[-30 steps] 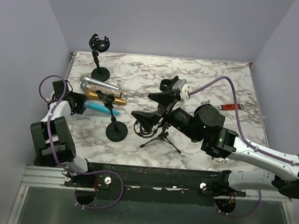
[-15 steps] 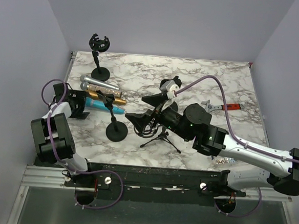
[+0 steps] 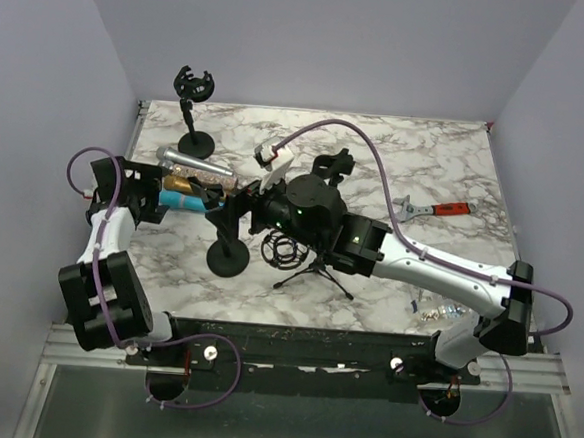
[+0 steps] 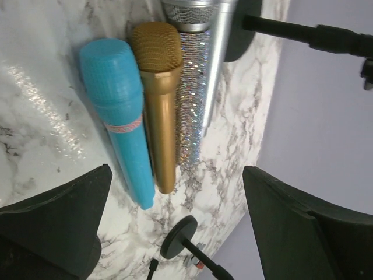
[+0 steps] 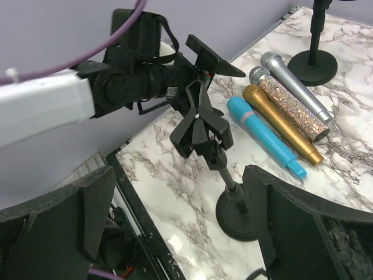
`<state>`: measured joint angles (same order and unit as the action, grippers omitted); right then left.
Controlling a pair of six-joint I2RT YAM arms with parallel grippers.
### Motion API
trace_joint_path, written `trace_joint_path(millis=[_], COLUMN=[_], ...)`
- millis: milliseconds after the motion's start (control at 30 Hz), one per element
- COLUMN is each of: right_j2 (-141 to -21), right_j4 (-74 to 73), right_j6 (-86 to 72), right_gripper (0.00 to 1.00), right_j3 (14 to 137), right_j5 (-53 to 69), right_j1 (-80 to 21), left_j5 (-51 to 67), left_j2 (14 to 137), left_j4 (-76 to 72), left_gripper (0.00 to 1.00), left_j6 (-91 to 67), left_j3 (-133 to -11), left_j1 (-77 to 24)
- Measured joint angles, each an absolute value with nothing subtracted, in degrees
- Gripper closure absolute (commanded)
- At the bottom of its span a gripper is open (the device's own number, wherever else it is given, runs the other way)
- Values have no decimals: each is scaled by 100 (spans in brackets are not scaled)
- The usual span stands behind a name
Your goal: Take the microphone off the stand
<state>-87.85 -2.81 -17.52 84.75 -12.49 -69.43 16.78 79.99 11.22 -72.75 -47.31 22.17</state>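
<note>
Microphone [image 4: 119, 116] freed: left jaws newly spread; right jaws wide, shifted to stand [image 5: 204, 131].

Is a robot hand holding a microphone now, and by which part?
Nothing is held. The left fingers are open above the blue microphone lying on the table, and the right fingers are open, facing the empty stand clip.
</note>
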Motion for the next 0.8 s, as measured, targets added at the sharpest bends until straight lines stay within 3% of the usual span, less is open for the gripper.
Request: trace_joint_path(millis=[267, 567, 800], right_j2=[-9795, -10567, -10650], right_j4=[-725, -1013, -764], right_j6=[-2014, -1896, -1940], right_gripper=[11, 34, 65], right_j3=[9657, 10420, 10326], right_j5=[-1140, -1107, -965], right_j1=[-6648, -6501, -6501], left_j5=[1857, 2018, 2106], left_j2=[7234, 6967, 6914], left_j4=[980, 755, 646], left_gripper=[1, 2, 2], left_j6=[-7032, -6945, -6949], left_j3=[-4731, -4718, -4609], left_j1=[2217, 2233, 2276])
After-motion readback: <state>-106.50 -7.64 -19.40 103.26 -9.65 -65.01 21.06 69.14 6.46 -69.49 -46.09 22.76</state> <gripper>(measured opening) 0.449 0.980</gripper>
